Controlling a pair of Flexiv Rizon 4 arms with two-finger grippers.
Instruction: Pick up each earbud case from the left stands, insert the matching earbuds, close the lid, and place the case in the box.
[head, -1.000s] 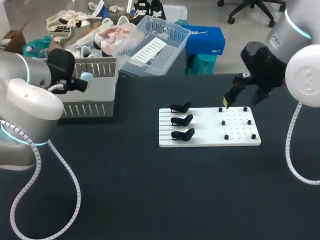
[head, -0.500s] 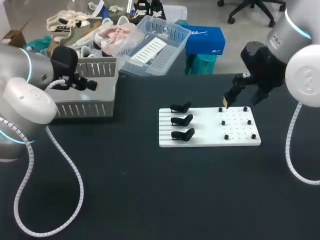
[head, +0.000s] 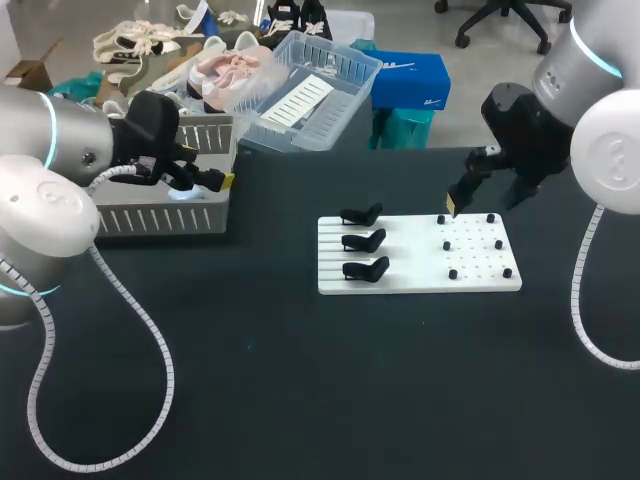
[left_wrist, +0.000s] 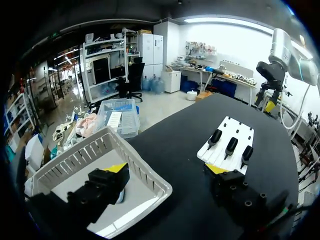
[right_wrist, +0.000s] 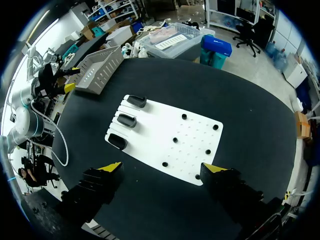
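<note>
**Left arm swung inward over the box, its tool now empty**

Since a second ago the left arm (head: 40, 150) has swung toward the middle. It has carried the left tool (left_wrist: 166, 168) from above the middle of the grey slatted box (head: 150, 215) to above the box's right end. The pale blue, rounded thing seen at that tool then is no longer between its fingers. A pale spot (head: 183, 191) shows inside the box beneath the tool. It is probably the earbud case just let go, though it is too small to be sure. The right arm (head: 600, 130) has not moved.

Left tool: fingers spread wide with nothing between them, one tip over the box floor and the other past the rim, above the bench (head: 300, 380). This stance suits a release from above.

Right tool (right_wrist: 163, 168): likewise spread wide and empty, hovering over the white board (head: 420, 260) near its rear edge. It seems to be waiting close to the six small dark pieces (head: 452, 273), apparently the earbuds.

Board layout: three dark stands (head: 365, 240) form a column on the ribbed left part. The dark pieces sit in pairs, well apart, on the right part, presumably so that each can be reached singly. No case rests on any stand.

No writing is legible on the box, the board or the stands.
</note>
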